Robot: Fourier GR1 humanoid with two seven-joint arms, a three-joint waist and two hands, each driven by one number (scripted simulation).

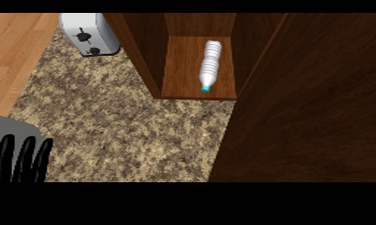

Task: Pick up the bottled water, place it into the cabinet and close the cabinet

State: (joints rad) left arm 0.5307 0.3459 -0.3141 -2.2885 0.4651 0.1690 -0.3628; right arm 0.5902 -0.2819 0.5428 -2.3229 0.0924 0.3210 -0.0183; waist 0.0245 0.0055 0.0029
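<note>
Looking down at the counter (125, 129), you see that the water bottle (210, 65) already lies on its side on the floor of the cabinet (183, 77), so the placing step seems done and only the closing is left. Its long axis runs from the back of the cabinet toward the front edge, and the small teal cap points to you, near the front lip of the shelf. No hand touches the bottle. The wide dark wooden panel at the right, which I judge is the cabinet door (301, 109), stands open and swings out toward you, covering much of the right side of the view. Your left hand (23, 157) shows at the lower left corner, with straight fingers pointing up and a little apart, holding nothing; it rests well apart from the cabinet. Your right hand does not show anywhere, so you cannot say how its fingers are. The door lies far to the right of the left hand, so the right arm is probably the better one for pushing it closed. Take care that the cap does not stick out over the shelf edge when the door comes in. A toaster (89, 34) stands at the upper left, away from the work.
</note>
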